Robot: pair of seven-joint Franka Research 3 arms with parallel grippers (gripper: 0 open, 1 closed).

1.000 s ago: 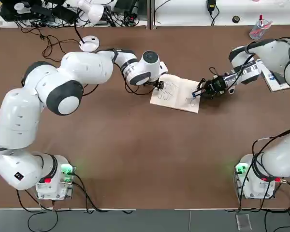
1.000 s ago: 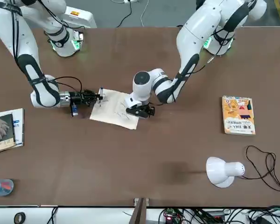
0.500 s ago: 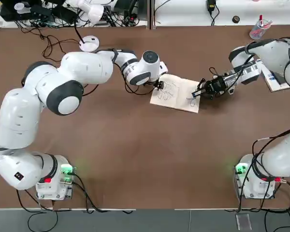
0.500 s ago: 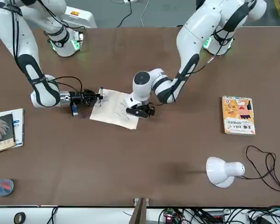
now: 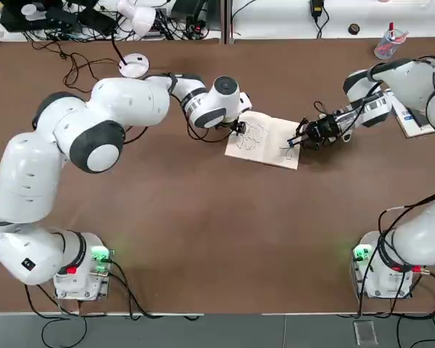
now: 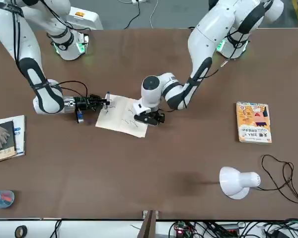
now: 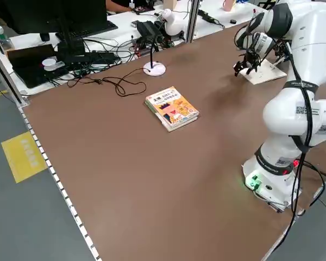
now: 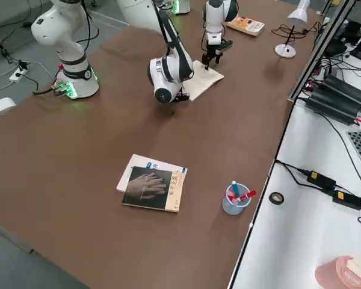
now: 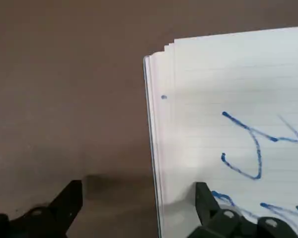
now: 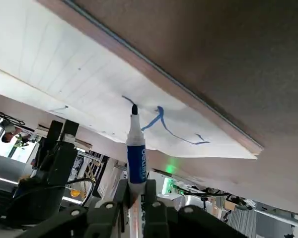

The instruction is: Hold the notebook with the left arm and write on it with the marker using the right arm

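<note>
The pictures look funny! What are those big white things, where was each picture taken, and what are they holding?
Those are two robot arms, bolted beside each other at a brown table. One picture looks down from above, one faces the robot from across the table, two come from its sides, and two come from cameras on its wrists.

The right hand is shut on a marker, its tip at the open notebook with blue squiggles. The left hand is open at the notebook's other side.

Also on the table: an orange book, a white lamp, more books and a cup of pens.
</note>
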